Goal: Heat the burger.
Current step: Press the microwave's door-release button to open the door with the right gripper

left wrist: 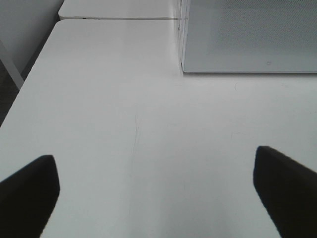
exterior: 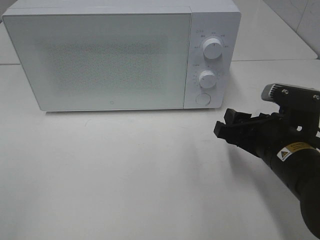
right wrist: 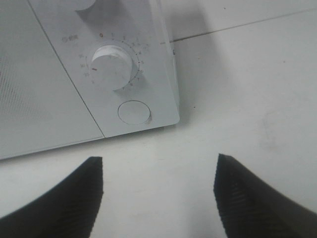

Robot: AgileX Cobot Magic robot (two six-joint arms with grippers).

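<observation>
The burger is out of view in all three views. A white microwave (exterior: pixel 120 55) stands at the back of the table with its door shut. Its panel has an upper knob (exterior: pixel 213 49), a lower knob (exterior: pixel 207 78) and a round button (exterior: pixel 202 98). My right gripper (exterior: pixel 231 127) is open and empty, low over the table, in front and to the right of the panel. The right wrist view shows the lower knob (right wrist: pixel 113 67) and the button (right wrist: pixel 133 112) ahead of the open fingers (right wrist: pixel 257 198). My left gripper (left wrist: pixel 156 191) is open and empty over bare table; the exterior view does not show it.
The white table (exterior: pixel 125 170) has a seam behind the microwave where a second table (exterior: pixel 280 35) joins. The left wrist view shows the microwave's front left corner (left wrist: pixel 184 69) and the table's left edge (left wrist: pixel 29 84).
</observation>
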